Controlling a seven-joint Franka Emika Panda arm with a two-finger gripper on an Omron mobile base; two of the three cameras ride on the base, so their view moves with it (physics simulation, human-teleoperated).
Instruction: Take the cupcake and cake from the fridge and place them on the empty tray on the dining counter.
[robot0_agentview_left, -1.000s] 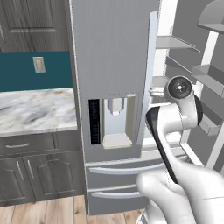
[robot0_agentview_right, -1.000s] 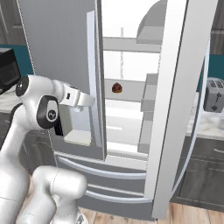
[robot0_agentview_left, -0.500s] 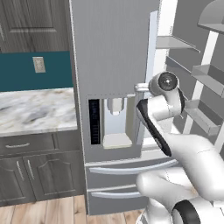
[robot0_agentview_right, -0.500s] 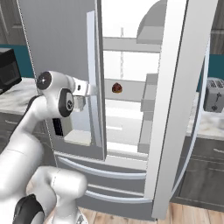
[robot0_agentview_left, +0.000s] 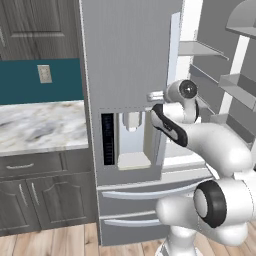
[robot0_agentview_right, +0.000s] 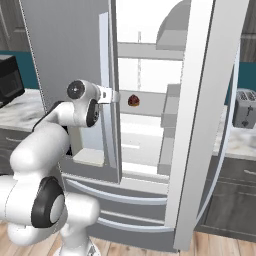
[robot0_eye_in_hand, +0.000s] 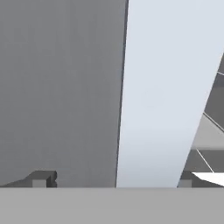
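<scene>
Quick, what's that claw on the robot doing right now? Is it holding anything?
Gripper: open, jaws spread wide, holding nothing; it sits at the edge of the fridge door.

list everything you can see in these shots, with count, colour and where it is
fridge: one, grey steel, centre, right door swung open, white inside
water dispenser: one, grey recess in the closed left door
fridge drawers: two, grey, below the doors
cake: one, dark brown with red on top, on a fridge shelf
wall counter: one, marble top, dark cabinets, left of the fridge
wall outlet: one, pale, on the teal wall
toaster: one, grey, counter right of the fridge
microwave: one, black, partly seen, left edge
gripper: one, dark tips, open, facing the left door's edge
</scene>
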